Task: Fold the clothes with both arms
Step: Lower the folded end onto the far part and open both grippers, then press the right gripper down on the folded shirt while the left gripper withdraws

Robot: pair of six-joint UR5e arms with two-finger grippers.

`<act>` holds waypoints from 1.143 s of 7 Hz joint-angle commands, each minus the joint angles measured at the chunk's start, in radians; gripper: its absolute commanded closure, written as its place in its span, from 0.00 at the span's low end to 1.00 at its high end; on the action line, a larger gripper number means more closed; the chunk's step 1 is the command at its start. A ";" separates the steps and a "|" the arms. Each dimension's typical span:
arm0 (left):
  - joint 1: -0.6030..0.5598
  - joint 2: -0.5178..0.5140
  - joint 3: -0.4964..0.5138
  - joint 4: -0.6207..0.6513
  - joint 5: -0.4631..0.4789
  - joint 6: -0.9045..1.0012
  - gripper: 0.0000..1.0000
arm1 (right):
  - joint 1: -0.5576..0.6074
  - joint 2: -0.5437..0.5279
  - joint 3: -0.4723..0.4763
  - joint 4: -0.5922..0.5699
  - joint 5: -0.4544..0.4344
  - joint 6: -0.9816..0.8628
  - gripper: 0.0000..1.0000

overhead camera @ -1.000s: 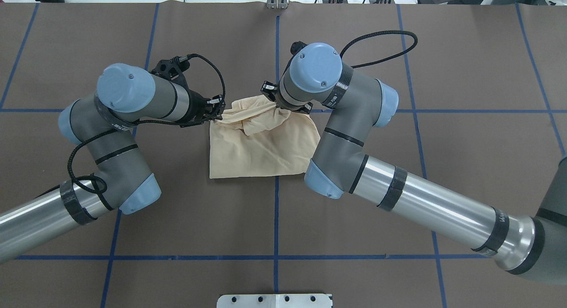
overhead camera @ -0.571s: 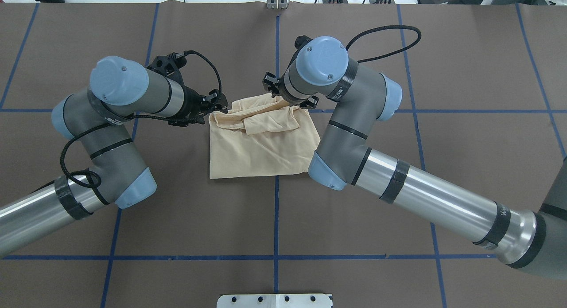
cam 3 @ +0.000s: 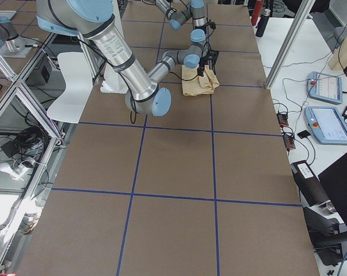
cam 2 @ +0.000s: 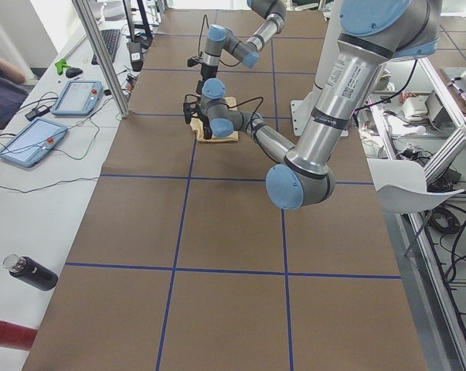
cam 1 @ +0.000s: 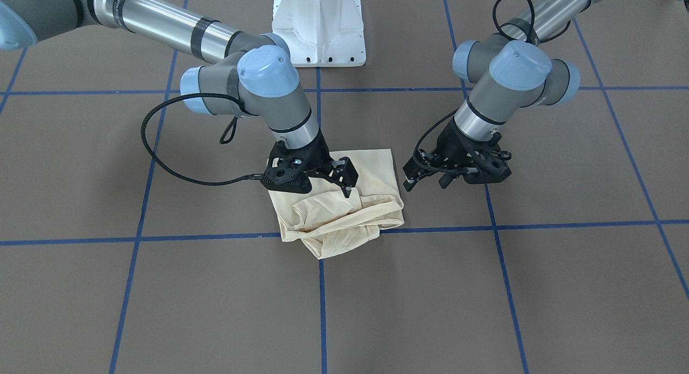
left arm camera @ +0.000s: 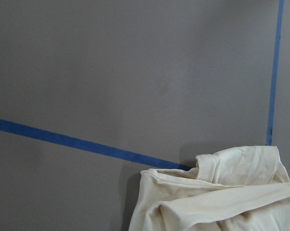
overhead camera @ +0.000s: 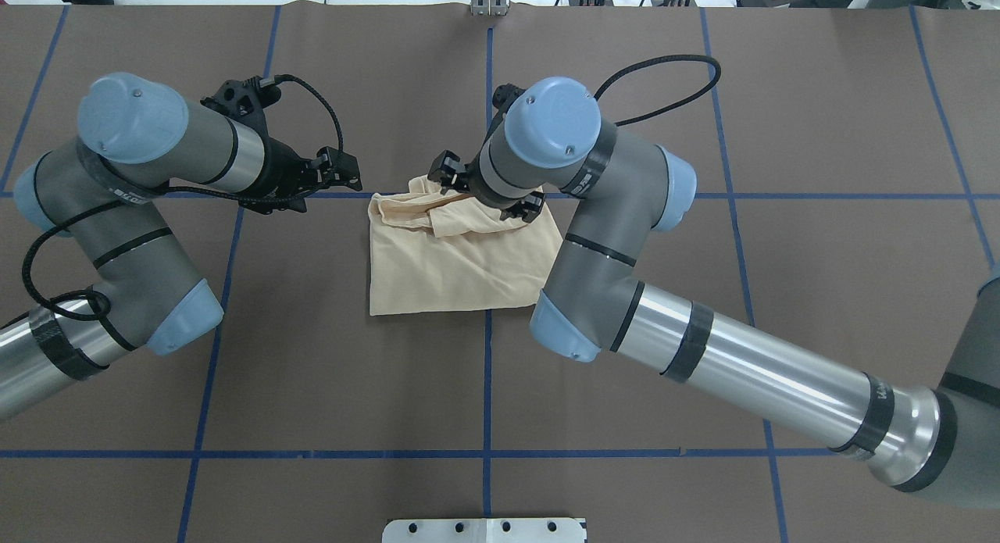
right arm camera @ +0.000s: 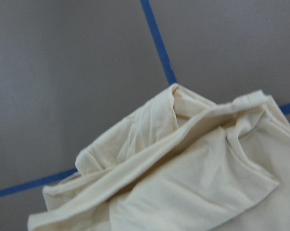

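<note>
The clothes are one pale cream shirt (overhead camera: 461,262), a folded bundle at the table's middle with a loose sleeve fold (cam 1: 344,223) draped across its far edge. No print shows. My right gripper (cam 1: 344,187) hovers low over that far edge; it looks open, with no cloth in its fingers. The right wrist view shows the rumpled shirt (right arm camera: 183,163). My left gripper (cam 1: 425,184) stands open, apart from the shirt and off its left side (overhead camera: 350,172). In the left wrist view, the shirt (left arm camera: 217,192) lies at the bottom right.
Blue tape lines (overhead camera: 488,387) grid the brown table cover. The white pedestal base (cam 1: 317,29) sits on the robot's side. A metal bracket (overhead camera: 484,530) is at the far edge. Tablets (cam 2: 78,97), bottles (cam 2: 32,272) and a person's arm (cam 2: 1,69) are beside the table.
My left gripper has let go of the shirt's corner and drawn back to the left. The right gripper has dropped the raised fold, which now lies on the bundle, and has shifted slightly left.
</note>
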 commanded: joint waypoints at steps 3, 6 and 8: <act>-0.017 0.046 -0.025 -0.001 -0.003 0.034 0.00 | -0.093 0.042 -0.051 -0.124 -0.118 -0.269 0.01; -0.017 0.046 -0.024 -0.001 -0.001 0.034 0.00 | -0.067 0.144 -0.205 -0.114 -0.159 -0.326 0.01; -0.017 0.046 -0.024 -0.001 -0.001 0.034 0.00 | -0.021 0.209 -0.316 -0.085 -0.159 -0.367 0.01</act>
